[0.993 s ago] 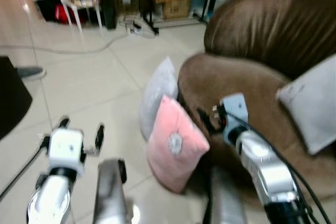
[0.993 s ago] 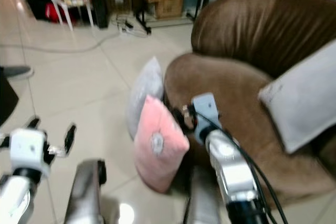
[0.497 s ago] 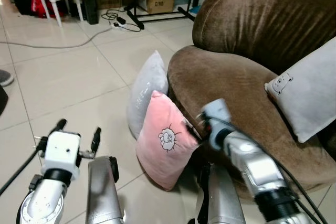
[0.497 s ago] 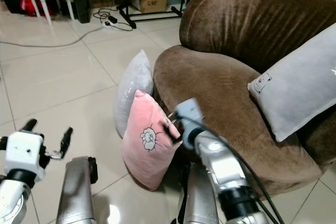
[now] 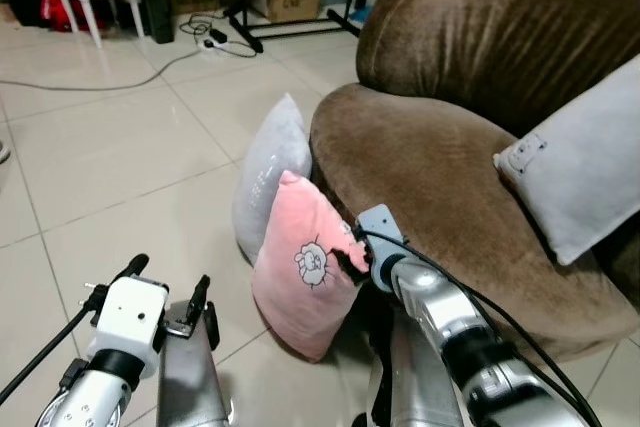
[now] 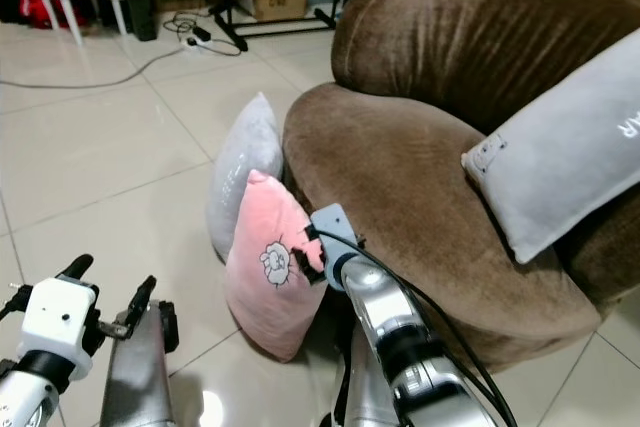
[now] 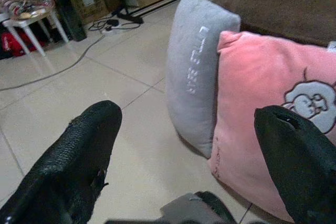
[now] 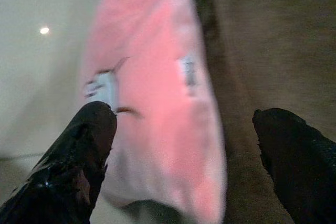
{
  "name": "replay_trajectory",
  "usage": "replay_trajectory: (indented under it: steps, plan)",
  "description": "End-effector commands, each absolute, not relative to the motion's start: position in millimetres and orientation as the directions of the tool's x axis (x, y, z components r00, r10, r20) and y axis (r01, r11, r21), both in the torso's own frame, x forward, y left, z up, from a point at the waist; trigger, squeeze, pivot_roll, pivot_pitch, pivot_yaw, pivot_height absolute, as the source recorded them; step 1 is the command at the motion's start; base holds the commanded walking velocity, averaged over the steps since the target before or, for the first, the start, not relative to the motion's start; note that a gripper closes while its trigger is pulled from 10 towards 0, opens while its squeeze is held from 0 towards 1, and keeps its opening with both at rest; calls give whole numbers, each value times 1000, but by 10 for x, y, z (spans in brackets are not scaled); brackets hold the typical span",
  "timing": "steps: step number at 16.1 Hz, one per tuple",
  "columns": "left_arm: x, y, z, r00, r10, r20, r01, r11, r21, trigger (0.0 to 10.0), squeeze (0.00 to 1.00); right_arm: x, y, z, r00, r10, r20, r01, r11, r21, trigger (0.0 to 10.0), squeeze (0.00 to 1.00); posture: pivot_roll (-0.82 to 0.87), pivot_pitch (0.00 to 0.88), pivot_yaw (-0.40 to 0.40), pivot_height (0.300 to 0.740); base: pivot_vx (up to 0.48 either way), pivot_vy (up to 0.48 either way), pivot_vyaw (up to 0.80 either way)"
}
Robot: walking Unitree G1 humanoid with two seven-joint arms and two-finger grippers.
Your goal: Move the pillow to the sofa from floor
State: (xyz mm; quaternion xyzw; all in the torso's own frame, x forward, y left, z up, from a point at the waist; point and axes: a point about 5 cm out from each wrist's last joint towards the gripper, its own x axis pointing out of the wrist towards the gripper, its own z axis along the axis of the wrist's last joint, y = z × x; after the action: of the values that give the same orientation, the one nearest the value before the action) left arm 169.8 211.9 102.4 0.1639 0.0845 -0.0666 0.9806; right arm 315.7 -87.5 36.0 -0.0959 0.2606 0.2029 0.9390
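1. Your pink pillow (image 5: pixel 305 265) stood on the floor (image 5: pixel 120 167), leaning against the front of the brown sofa (image 5: pixel 440 177).
2. A grey pillow (image 5: pixel 268 172) stood just behind it, touching it and the sofa.
3. Your right gripper (image 8: pixel 184 124) was at the pink pillow's upper edge nearest the sofa. Its jaws were spread wide, with the pillow's edge lying between them, one finger (image 8: pixel 79 156) over the pillow's face side and the other over the sofa side. They gripped nothing.
4. Your left gripper (image 7: pixel 194 150) hung low over the floor, well apart from the pink pillow. Its jaws were released, with both pillows ahead of them.
5. A second grey pillow (image 5: pixel 575 172) lay on the sofa seat against the backrest.
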Motion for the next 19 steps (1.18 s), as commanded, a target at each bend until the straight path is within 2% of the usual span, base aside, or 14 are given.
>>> replay_trajectory:
  steps: [1,4,5,6,9,13,17,19]
  plan:
    - [1683,2080,1049,972,-135,-194,190,936,298,10000,0,3223,-887,400,805,318,-500,-403,913,-68,10000,1000,10,22,-143,440,0,0,0]
    - [1618,2053,1062,966,-152,-210,209,937,280,10000,0,3226,-806,376,798,347,-492,-420,906,-43,10000,996,-14,65,-148,440,0,0,0]
    - [1587,2035,1062,963,-158,-218,215,939,269,10000,0,3226,-768,377,796,365,-483,-431,902,-28,10000,553,-25,75,-151,440,0,0,0]
    - [1540,2002,1074,962,-163,-220,219,939,264,10000,0,3218,-751,383,795,389,-466,-444,896,-9,10000,0,-48,86,-160,440,0,0,0]
    - [1455,1942,1103,965,-149,-215,201,949,244,10000,0,3200,-715,486,783,488,-386,-506,860,62,10000,0,-79,104,-198,440,0,0,0]
    - [1339,1911,1142,967,-128,-219,181,954,240,10000,0,3197,-750,610,783,539,-312,-539,837,94,10000,0,-79,132,-237,440,0,0,0]
    - [1269,1905,1202,961,-146,-233,203,948,245,10000,0,3137,-777,582,769,552,-323,-550,828,106,10000,0,-64,148,-215,440,0,0,0]
    - [1277,1935,1228,955,-168,-244,231,938,258,10000,0,3097,-792,572,773,548,-319,-538,833,127,10000,0,-59,155,-173,440,0,0,0]
